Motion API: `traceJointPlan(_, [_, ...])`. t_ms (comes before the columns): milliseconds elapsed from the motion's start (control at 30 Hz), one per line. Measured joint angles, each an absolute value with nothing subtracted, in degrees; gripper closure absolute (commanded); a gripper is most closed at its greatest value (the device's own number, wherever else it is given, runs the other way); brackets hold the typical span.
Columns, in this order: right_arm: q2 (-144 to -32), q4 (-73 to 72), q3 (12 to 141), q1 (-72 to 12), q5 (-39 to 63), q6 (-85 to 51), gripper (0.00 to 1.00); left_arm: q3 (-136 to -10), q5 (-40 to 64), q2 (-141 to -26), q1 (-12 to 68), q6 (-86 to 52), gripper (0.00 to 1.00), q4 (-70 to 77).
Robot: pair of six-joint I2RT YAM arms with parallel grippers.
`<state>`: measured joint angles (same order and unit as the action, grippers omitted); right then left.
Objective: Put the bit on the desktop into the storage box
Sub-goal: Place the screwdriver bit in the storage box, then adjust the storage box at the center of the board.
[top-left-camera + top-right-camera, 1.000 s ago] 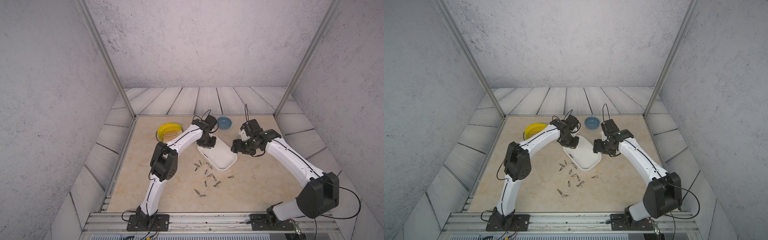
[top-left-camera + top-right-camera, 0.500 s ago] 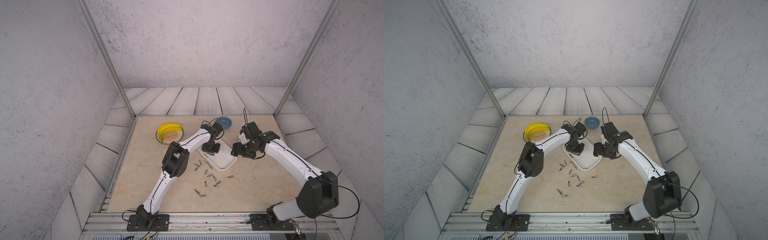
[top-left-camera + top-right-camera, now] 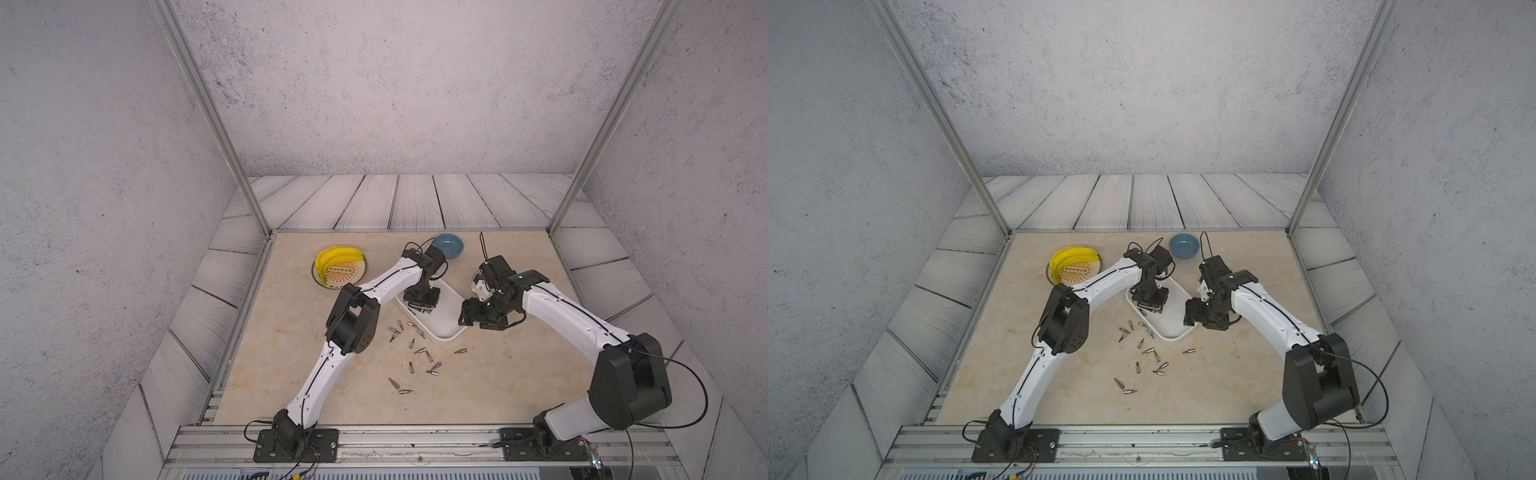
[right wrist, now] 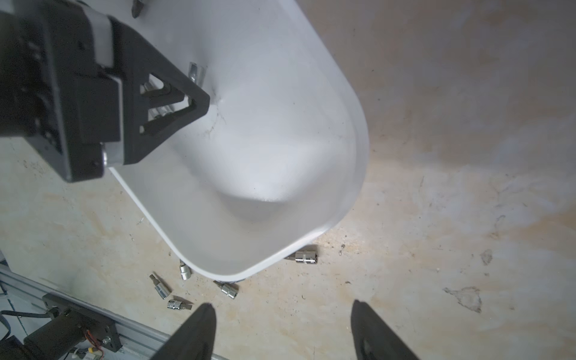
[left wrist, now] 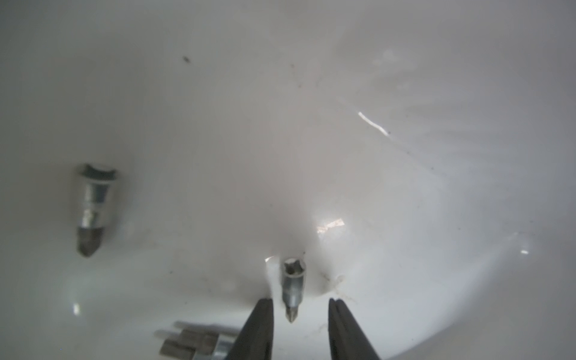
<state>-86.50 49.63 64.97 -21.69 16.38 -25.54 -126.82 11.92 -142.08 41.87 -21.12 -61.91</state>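
Note:
The white storage box [image 3: 448, 316] [image 3: 1177, 326] lies mid-desktop. My left gripper [image 3: 422, 308] [image 3: 1149, 309] reaches down into it. In the left wrist view its fingers [image 5: 299, 300] stand apart, and a silver bit [image 5: 293, 285] lies free between them on the box floor [image 5: 280, 124]. Another bit [image 5: 92, 208] and a small pile [image 5: 190, 344] also lie in the box. Several bits [image 3: 419, 353] [image 3: 1152, 357] are scattered on the desktop [image 3: 519, 374] in front of the box. My right gripper [image 3: 466, 318] [image 4: 282, 307] is open and empty beside the box's near right corner, over bare desktop.
A yellow patterned plate with bananas [image 3: 338, 268] sits at the back left, a small blue bowl [image 3: 449, 245] behind the box. One bit [image 4: 301, 257] lies against the box's rim. The metal base rail [image 3: 415, 440] runs along the front edge.
My left gripper has come down into the box towards its near end and its jaws have parted, leaving the bit on the box floor. The right arm has moved lower and a little sideways.

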Motion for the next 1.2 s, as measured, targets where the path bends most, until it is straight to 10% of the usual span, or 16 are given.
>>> traceJointPlan(500, [-96.53,44.95,66.65,-21.69,20.71,-25.47,0.28,-124.31,9.30,-125.69,40.25,-20.73,0.58,-63.13])
traceJointPlan(767, [-103.31,46.04,77.41,-21.69,20.12,-24.12,0.28,-103.11,4.71,-104.55,38.74,-20.91,0.54,-59.22])
traceJointPlan(1200, [-100.75,48.58,80.18,-21.69,14.98,-22.72,0.29,-75.90,3.70,-101.27,38.81,-22.48,0.43,-49.58])
